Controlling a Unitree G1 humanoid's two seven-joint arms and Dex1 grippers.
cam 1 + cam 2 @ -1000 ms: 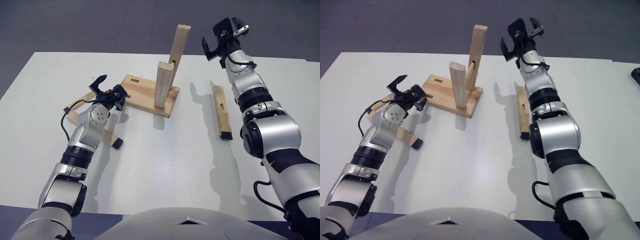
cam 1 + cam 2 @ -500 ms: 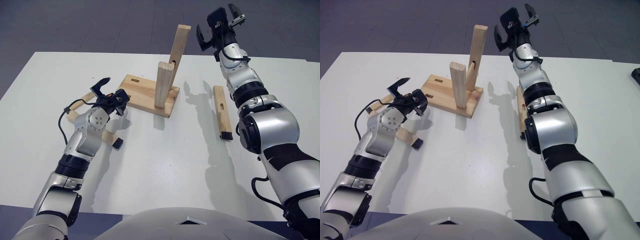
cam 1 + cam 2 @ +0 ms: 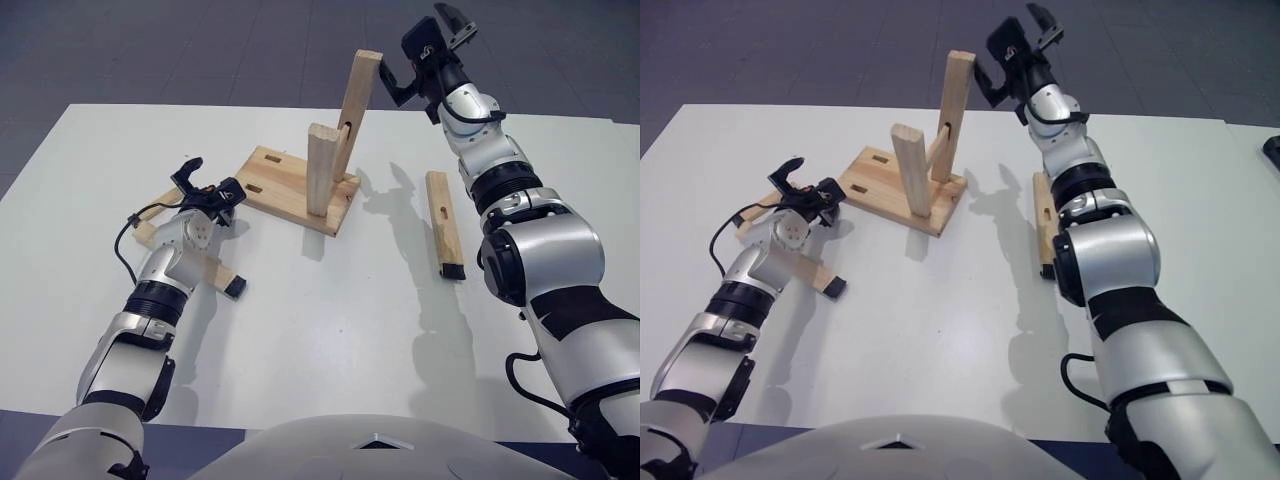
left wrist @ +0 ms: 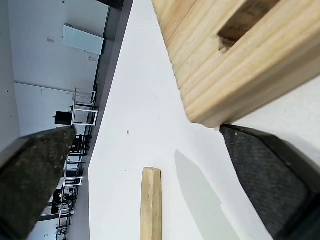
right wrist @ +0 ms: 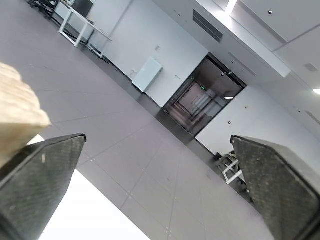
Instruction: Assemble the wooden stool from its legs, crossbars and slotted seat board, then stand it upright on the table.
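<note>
Bars of wood are lying at the left side of the white table (image 3: 330,330). One wooden bar (image 3: 158,208) is resting near the table edge, and a leg with a black foot (image 3: 225,277) is lying crosswise next to it, partly under the left arm.

The left gripper (image 3: 207,180) is hovering low over these pieces, just beside the left corner of the slotted seat board (image 3: 275,185). Its two fingers are spread wide and are holding nothing. In the left wrist view, the corner of the board, with one slot in it, is sitting between the fingers (image 4: 272,175); I cannot tell if they are touching it.

The seat board is lying flat near the middle of the table. Two legs are standing upright in it: one leg (image 3: 322,170) in front and one leg (image 3: 355,100) behind, leaning a little to the right.

The right gripper (image 3: 425,55) is hanging in the air just beside the top of the back leg, with its fingers wide apart and empty. To the right of the board, well apart from it, a loose leg (image 3: 443,222) with a black tip is lying flat on the table.
</note>
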